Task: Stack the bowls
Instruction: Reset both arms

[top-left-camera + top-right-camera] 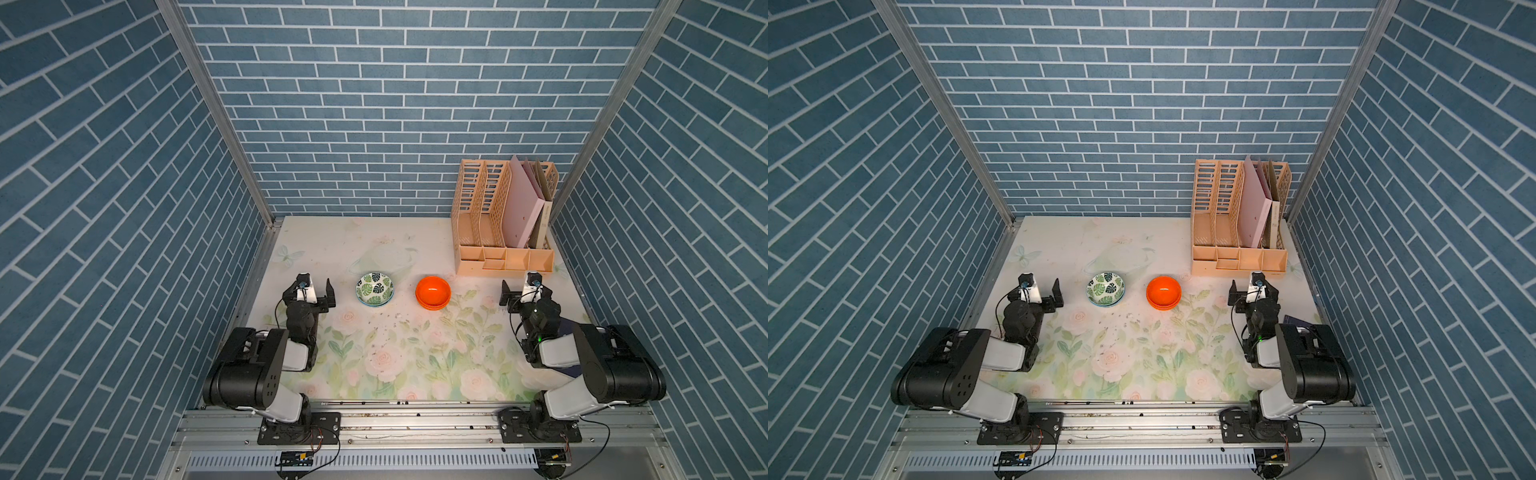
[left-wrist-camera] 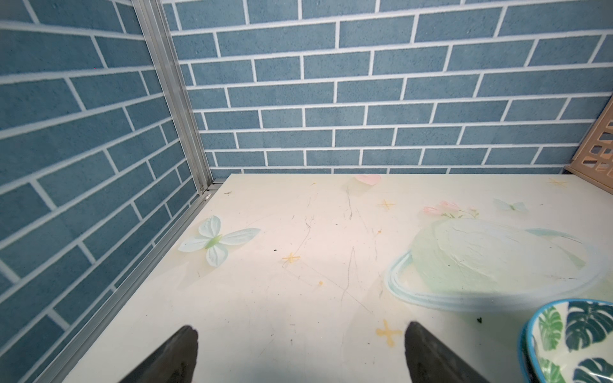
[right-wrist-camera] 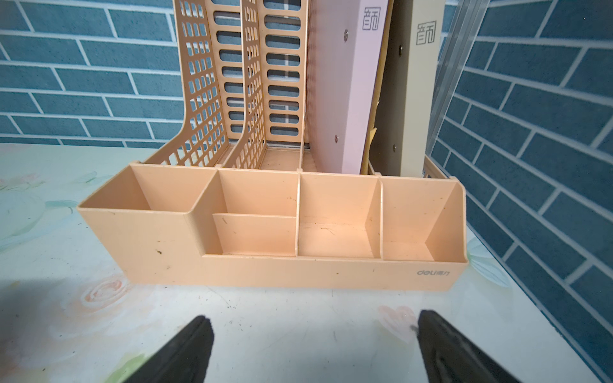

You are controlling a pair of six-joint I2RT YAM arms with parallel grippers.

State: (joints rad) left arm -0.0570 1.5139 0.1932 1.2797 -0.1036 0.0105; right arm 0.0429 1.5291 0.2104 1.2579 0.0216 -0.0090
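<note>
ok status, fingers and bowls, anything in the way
Left fingers open, empty. Right fingers open, empty. Leaf bowls nested, orange bowls nested, two stacks apart. Nothing between them.

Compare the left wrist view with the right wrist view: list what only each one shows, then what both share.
Only the left wrist view: the leaf-print bowl, cut off at the frame edge, and the left gripper, open and empty. Only the right wrist view: the pink folder, the beige folder, the front compartments of the organizer, and the right gripper, open and empty. Both: the floral table, the brick wall and some of the organizer.
</note>
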